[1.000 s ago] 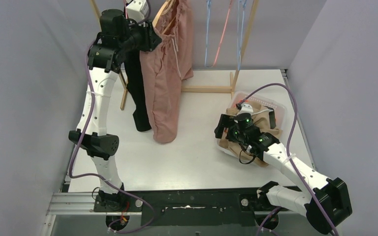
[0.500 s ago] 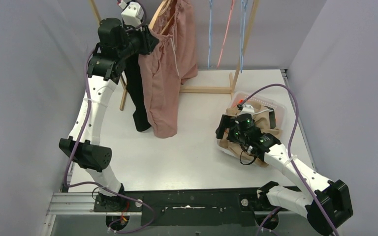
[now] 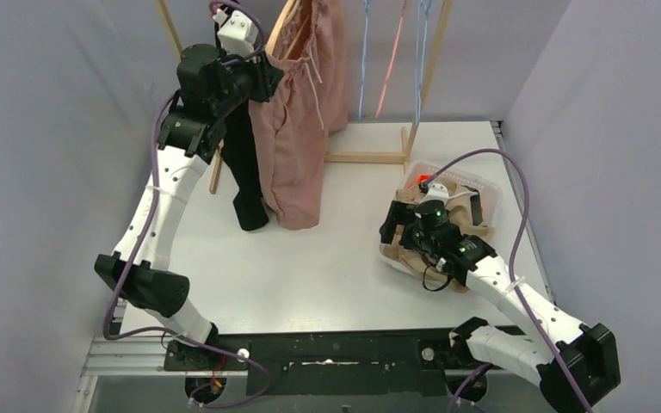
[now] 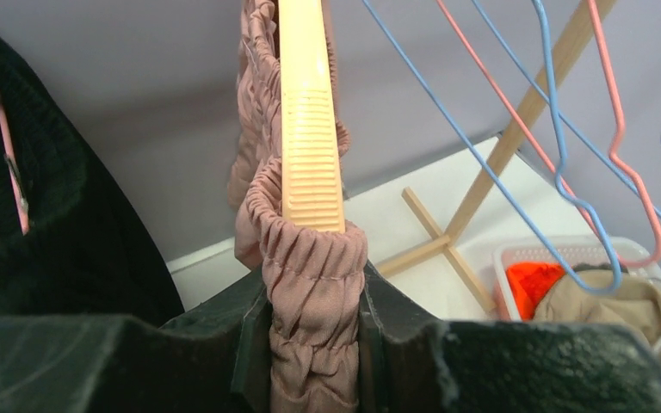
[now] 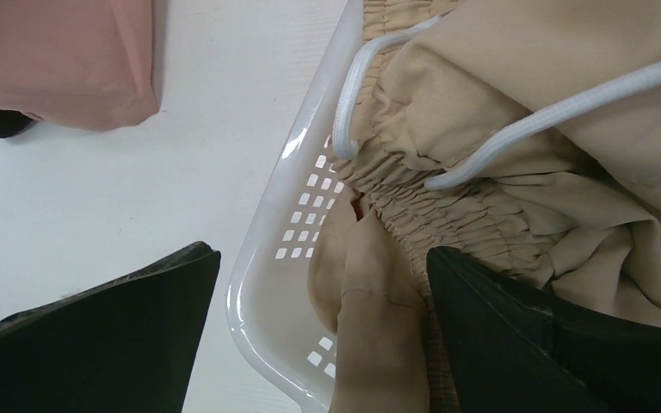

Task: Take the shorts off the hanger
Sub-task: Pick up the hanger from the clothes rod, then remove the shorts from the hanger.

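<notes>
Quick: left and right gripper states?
Left gripper: closed on the pink shorts waistband.
Right gripper: open over the basket rim, holding nothing.

Even, bright overhead light, soft shadows; wrist views blur up close.

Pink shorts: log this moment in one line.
left fingers shut on pink shorts | waistband on hanger | right fingers open over basket rim

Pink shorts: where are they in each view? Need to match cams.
Top external: pink shorts hang at upper centre, beside the left arm.
Left wrist: bottom centre, pinched between the fingers.
Right wrist: top left corner, hem only.
Shared landmark: white basket, right of centre, lower right, centre.
</notes>
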Robot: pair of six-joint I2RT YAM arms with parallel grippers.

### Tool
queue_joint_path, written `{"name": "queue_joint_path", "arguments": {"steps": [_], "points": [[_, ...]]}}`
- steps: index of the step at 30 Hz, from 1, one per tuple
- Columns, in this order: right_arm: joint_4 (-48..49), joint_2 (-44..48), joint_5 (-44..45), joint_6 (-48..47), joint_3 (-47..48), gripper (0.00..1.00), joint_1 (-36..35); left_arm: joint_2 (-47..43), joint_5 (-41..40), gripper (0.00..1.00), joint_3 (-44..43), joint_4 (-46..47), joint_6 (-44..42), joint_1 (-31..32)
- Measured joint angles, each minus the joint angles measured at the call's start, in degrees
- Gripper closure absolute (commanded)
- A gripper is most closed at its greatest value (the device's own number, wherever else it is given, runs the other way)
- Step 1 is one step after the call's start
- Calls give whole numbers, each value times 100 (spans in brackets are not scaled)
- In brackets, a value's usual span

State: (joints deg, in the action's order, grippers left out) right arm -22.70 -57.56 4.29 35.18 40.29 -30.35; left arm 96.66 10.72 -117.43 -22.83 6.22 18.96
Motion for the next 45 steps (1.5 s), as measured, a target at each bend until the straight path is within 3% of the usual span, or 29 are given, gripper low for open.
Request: {"name": "queue_joint_path", "arguments": {"steps": [6, 15, 21, 27, 36, 45], "points": [[-17, 15, 0, 4, 0, 2, 0, -1563, 195, 100, 2159, 769, 87, -24], [-9, 195, -22, 55, 0, 2, 0, -3126, 238, 100, 3882, 1349, 234, -20], [114, 719, -188, 122, -11, 2, 0, -4094, 361, 100, 5506, 1567, 610, -20], [675, 1676, -466, 306, -315, 2, 0, -4918, 1106, 100, 7066, 1434, 1139, 13], [1416, 2210, -796, 426, -654, 2, -2, -5805, 2264, 100, 7882, 879, 1381, 216], [1661, 1663, -651, 459, -697, 0, -472, -5794, 2728, 100, 8081, 540, 1593, 927]]}}
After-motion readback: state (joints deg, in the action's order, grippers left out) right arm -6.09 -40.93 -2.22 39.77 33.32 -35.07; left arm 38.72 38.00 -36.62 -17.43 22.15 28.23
